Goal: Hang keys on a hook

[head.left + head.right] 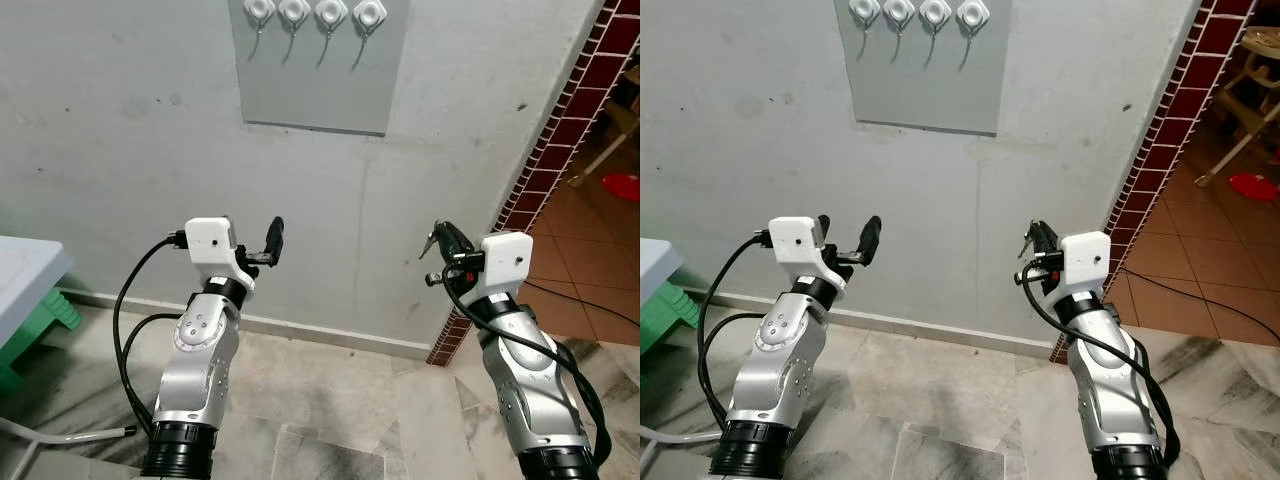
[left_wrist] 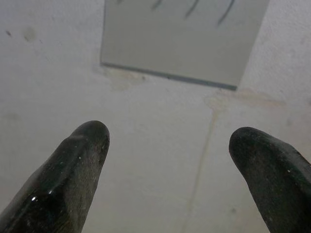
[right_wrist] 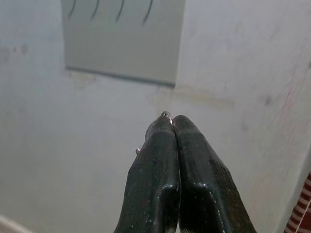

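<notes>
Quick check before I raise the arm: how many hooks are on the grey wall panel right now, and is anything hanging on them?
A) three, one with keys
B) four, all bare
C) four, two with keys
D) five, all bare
B: the grey panel carries four white-capped hooks in a row, all bare.

Keys (image 3: 166,115) sticking out from between the right end effector's (image 3: 173,121) pressed fingers, hook (image 1: 293,12) tops cropped.

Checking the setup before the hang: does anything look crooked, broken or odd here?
Nothing stands out. The four hooks sit in an even row on the grey panel, all bare. The right gripper is pinched on a key ring; the left gripper is open.
</notes>
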